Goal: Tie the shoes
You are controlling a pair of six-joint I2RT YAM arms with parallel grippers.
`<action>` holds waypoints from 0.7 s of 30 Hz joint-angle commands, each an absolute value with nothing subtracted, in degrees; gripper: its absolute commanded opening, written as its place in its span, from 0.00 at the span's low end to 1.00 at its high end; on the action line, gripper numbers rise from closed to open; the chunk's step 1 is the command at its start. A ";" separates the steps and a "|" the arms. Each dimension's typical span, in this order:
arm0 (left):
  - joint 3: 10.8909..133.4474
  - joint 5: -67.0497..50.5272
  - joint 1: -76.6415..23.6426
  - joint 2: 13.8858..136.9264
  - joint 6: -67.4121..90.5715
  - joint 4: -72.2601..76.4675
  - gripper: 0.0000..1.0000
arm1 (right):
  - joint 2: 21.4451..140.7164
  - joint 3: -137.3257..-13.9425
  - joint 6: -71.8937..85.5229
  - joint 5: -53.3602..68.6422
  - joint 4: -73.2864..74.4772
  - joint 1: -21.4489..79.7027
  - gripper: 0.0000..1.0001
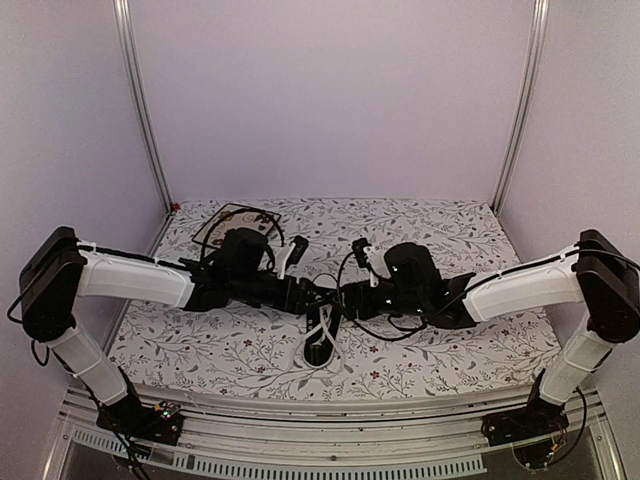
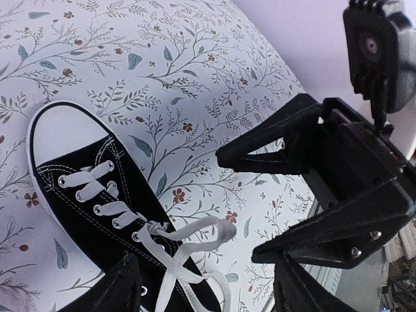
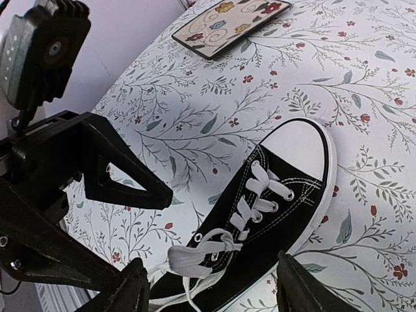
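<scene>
The black sneaker (image 1: 320, 345) with white laces lies on the floral cloth just below both grippers. In the left wrist view the shoe (image 2: 71, 188) points its white toe cap up-left, and a lace loop (image 2: 205, 229) sticks out sideways from a knot near the top eyelets. In the right wrist view the shoe (image 3: 286, 214) points up-right, with the same loop (image 3: 188, 259). My left gripper (image 1: 318, 293) (image 2: 208, 276) is open and empty above the laces. My right gripper (image 1: 345, 297) (image 3: 211, 266) is open and empty, facing the left one.
A square floral plate (image 1: 225, 220) (image 3: 227, 19) lies at the back left of the cloth. The right gripper (image 2: 237, 205) fills the right of the left wrist view; the left gripper (image 3: 146, 234) fills the left of the right wrist view. Walls enclose the table.
</scene>
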State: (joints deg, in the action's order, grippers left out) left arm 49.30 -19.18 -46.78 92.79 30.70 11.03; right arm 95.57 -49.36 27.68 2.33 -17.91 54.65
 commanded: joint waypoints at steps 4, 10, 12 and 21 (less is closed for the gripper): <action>50.49 -18.18 -48.68 92.44 29.96 11.56 0.70 | 86.60 -45.11 26.35 5.85 -18.72 53.67 0.75; 56.85 -11.46 -51.01 96.89 28.74 3.73 0.69 | 85.32 -39.28 28.46 6.89 -18.57 52.70 0.72; 58.19 -9.23 -51.43 98.06 29.05 2.30 0.69 | 86.11 -38.38 28.98 8.17 -18.21 52.90 0.70; 61.80 -6.36 -53.09 101.52 29.60 -0.41 0.60 | 93.48 -38.30 30.77 9.90 -18.32 56.56 0.58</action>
